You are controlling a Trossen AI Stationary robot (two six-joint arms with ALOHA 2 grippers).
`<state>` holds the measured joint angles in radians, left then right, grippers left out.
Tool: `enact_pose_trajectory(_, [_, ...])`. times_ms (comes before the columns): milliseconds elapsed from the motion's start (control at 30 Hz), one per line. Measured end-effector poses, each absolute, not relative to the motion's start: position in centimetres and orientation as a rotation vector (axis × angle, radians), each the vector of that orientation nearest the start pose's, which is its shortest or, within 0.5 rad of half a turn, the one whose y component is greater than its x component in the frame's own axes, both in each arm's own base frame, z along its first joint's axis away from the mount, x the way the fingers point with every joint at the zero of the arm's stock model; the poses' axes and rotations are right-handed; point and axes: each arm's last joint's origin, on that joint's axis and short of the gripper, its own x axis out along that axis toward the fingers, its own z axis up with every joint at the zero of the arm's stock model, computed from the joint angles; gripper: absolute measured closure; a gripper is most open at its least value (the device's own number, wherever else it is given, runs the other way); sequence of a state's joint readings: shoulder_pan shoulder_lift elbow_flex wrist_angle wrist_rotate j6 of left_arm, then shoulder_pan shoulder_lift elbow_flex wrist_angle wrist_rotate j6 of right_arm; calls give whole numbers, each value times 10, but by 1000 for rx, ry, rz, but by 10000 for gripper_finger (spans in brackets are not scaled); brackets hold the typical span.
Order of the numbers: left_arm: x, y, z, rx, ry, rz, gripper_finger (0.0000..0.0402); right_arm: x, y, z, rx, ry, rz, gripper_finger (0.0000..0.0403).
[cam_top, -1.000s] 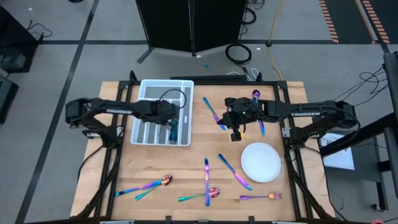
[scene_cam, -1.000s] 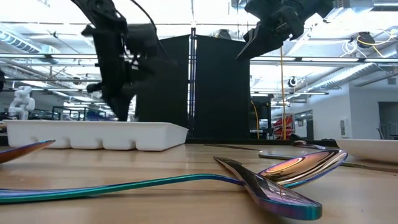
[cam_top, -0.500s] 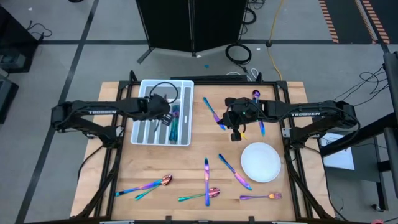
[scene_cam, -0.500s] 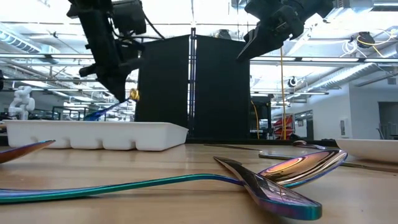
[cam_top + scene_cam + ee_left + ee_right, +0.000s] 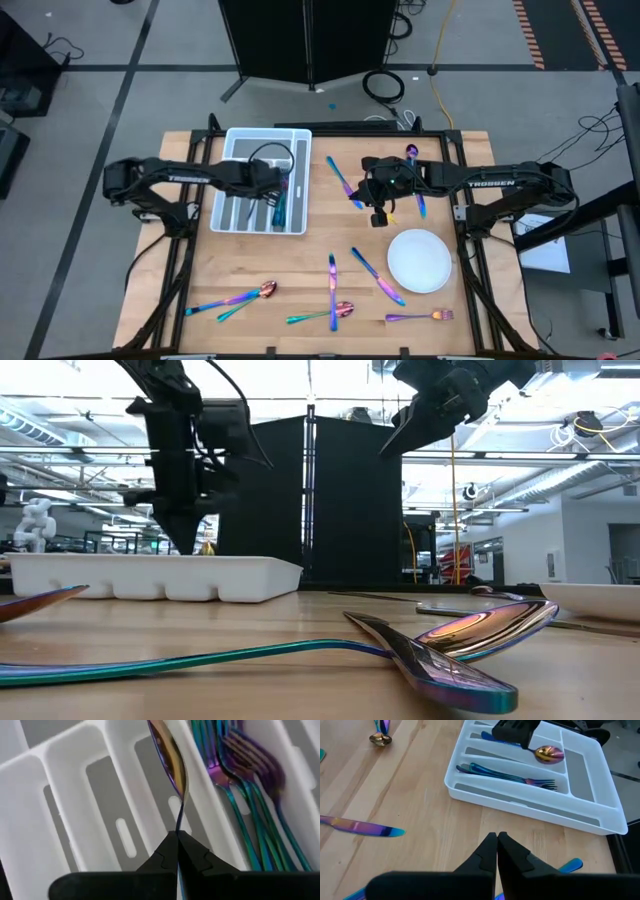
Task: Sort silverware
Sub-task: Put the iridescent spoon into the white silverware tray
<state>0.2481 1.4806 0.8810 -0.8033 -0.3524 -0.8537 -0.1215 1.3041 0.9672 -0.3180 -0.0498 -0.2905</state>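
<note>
The left gripper was pinched tight on a spoon, holding it over the tray, beside the forks. Next it should lower and let go. The right gripper waited, closed and empty.

The spoon handle vanishes between the left tool's closed fingers, its bowl cut off.

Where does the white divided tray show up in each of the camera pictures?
High view: white tray, upper left of the table, under the left gripper.
Low view: at left, a long white wall.
Left wrist view: fills the picture.
Right wrist view: far side, upper right.
Shared landmark: the forks inside it.
</note>
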Motion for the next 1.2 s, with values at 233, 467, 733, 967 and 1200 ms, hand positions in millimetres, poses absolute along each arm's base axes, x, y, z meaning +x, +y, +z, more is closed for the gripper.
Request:
enact_pose_trajectory(233, [240,81,169,-640,1153,1126,400,276,-32,275,-227,657,27,403])
enact_pose_trajectory(467, [240,82,162,-639,1201,1141,400,276,-32,275,-229,658,28,403])
enact_pose_trajectory(733, [243,81,162,-614,1206,1089,400,276,-32,275,-229,658,28,403])
enact_pose_trajectory(967, [254,76,169,-594,1167,1018,400,276,-32,275,-229,659,28,403])
enact_pose_trajectory(1200, [264,73,179,-585,1151,953,400,276,-32,275,-229,659,28,403])
